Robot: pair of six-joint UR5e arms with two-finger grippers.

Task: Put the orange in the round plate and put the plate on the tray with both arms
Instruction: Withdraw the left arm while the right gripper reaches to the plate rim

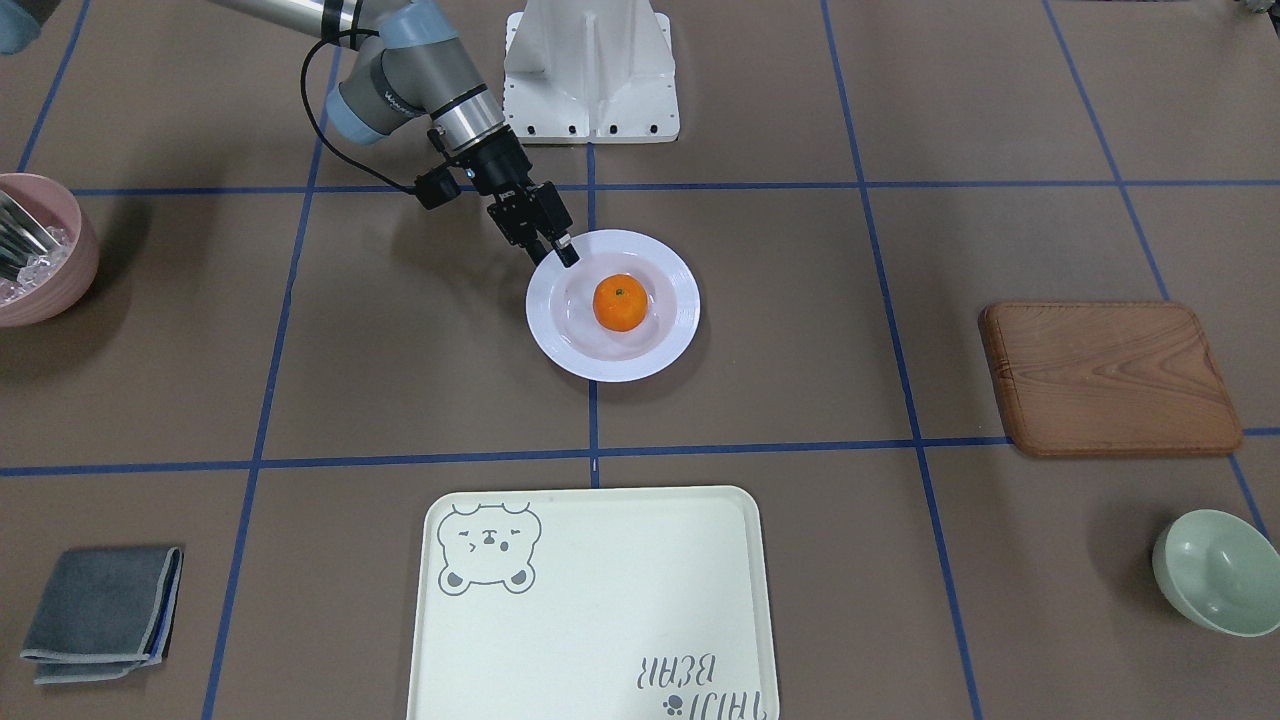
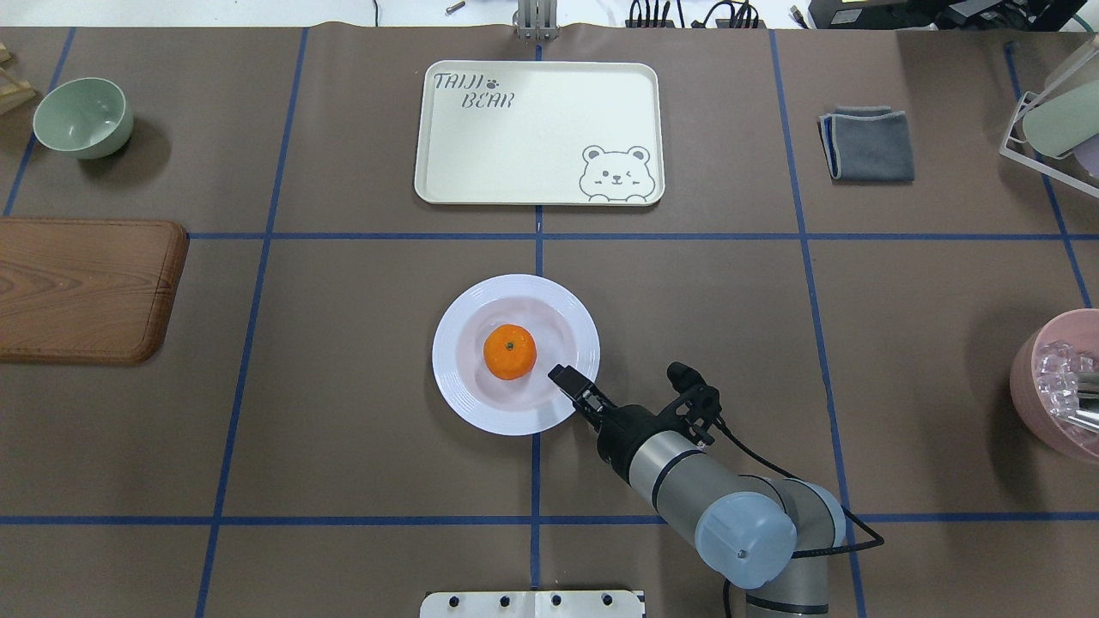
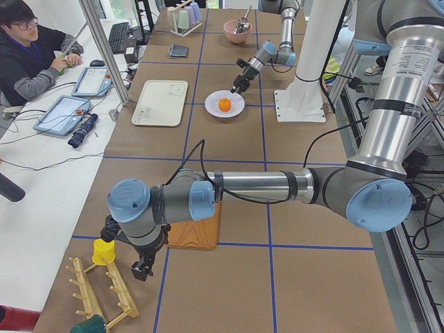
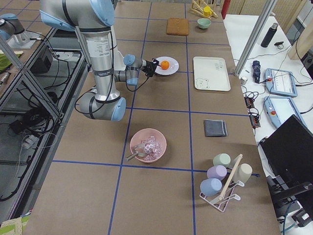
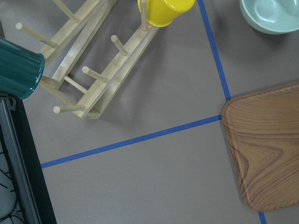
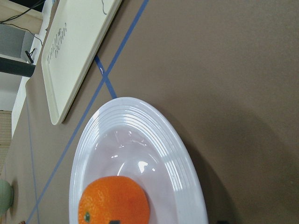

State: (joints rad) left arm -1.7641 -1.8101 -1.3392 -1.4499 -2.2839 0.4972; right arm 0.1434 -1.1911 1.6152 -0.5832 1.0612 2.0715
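The orange (image 1: pixel 619 302) lies in the middle of the round plate (image 1: pixel 560 350), which rests on the table at its centre. My right gripper (image 1: pixel 558 252) is low at the plate's near-right rim (image 2: pixel 577 403). In the right wrist view its two dark tips just show at the bottom edge, apart, one over the plate (image 6: pixel 140 121) by the orange (image 6: pixel 114 200) and one outside the rim. The tray (image 2: pixel 532 137) lies bare beyond the plate. My left gripper (image 3: pixel 142 269) hangs far off over a wooden peg rack (image 5: pixel 93 79); whether it is open or shut I cannot tell.
A brown wooden board (image 2: pixel 86 287) and a pale green bowl (image 2: pixel 83 116) are at the left. A folded grey cloth (image 2: pixel 867 143), a pink bowl (image 2: pixel 1060 386) and a cup rack (image 2: pixel 1056 120) are at the right. A person (image 3: pixel 28 55) sits across the table.
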